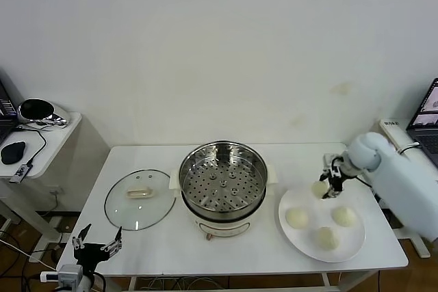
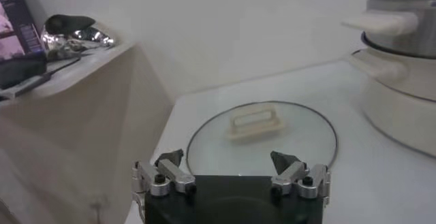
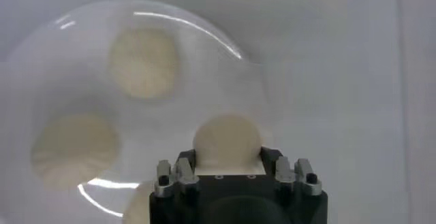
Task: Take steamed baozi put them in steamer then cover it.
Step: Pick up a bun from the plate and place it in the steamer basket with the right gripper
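The steamer (image 1: 223,177) stands mid-table, uncovered, its perforated tray bare; it also shows in the left wrist view (image 2: 402,48). The cover (image 1: 140,200) lies flat on the table to its left and also shows in the left wrist view (image 2: 262,140). To the right of the steamer, three baozi (image 1: 297,217) (image 1: 344,216) (image 1: 328,238) sit on a white plate (image 1: 301,245). My right gripper (image 1: 333,182) is at the plate's far edge, shut on the fourth baozi (image 3: 227,139), which fills the gap between its fingers. My left gripper (image 2: 228,161) is open and empty, low by the table's front left corner (image 1: 96,245).
A side table (image 1: 48,143) to the left holds a mouse, a shiny headset and a laptop. Another laptop (image 1: 428,117) stands beyond the table's right end. The table's front edge runs just below the plate.
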{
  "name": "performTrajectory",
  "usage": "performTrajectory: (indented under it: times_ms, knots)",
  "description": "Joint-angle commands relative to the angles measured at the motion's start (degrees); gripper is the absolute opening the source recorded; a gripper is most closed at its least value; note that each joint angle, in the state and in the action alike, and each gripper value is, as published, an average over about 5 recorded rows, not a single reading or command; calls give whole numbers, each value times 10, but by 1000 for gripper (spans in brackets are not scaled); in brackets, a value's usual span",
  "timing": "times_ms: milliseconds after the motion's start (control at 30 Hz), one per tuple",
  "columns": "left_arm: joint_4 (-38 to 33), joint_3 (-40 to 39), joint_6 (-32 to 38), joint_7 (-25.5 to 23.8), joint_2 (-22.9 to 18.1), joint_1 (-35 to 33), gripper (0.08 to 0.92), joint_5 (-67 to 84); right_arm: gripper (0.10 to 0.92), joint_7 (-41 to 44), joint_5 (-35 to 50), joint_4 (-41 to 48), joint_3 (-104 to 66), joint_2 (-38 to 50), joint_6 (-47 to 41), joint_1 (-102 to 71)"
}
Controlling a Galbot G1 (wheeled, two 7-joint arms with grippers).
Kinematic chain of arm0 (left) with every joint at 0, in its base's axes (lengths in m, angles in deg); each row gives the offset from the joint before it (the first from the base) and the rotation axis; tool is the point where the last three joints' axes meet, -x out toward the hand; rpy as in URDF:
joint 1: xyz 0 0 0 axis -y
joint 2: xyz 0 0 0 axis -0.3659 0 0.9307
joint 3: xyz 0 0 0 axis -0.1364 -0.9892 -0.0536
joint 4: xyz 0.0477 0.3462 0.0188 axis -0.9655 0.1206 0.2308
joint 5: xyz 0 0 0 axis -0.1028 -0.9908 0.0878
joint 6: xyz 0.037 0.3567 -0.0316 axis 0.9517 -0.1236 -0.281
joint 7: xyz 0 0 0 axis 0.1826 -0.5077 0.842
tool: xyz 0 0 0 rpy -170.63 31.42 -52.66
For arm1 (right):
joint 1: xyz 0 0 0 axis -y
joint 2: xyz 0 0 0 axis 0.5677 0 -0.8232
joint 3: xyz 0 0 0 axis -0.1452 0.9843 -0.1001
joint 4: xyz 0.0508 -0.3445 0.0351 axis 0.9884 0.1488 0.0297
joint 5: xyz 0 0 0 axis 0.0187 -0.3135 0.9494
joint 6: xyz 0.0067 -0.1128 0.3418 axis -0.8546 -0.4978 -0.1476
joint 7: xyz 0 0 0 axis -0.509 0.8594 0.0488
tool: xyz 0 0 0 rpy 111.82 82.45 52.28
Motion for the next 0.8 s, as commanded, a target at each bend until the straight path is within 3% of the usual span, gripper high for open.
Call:
performTrajectory:
  times_ms: [33, 267, 400, 600, 800]
  knots:
    - [-2, -1, 0, 0, 1, 3, 823, -1, 588, 10, 101, -33, 103, 31, -18, 144]
    - [-7, 5, 3, 7, 5, 9, 823, -4, 588, 20, 175, 22, 213, -83, -23, 288]
    - [-5, 8, 11, 13, 3, 8, 823, -7, 586, 41, 194, 96, 229, -176, 1, 331]
    - [-5, 8, 19, 19, 0, 1, 823, -16, 585, 75, 209, 267, 225, -321, 258, 339]
    - [-6, 10, 20, 21, -1, -5, 823, -17, 585, 82, 159, 254, 223, -359, 392, 309]
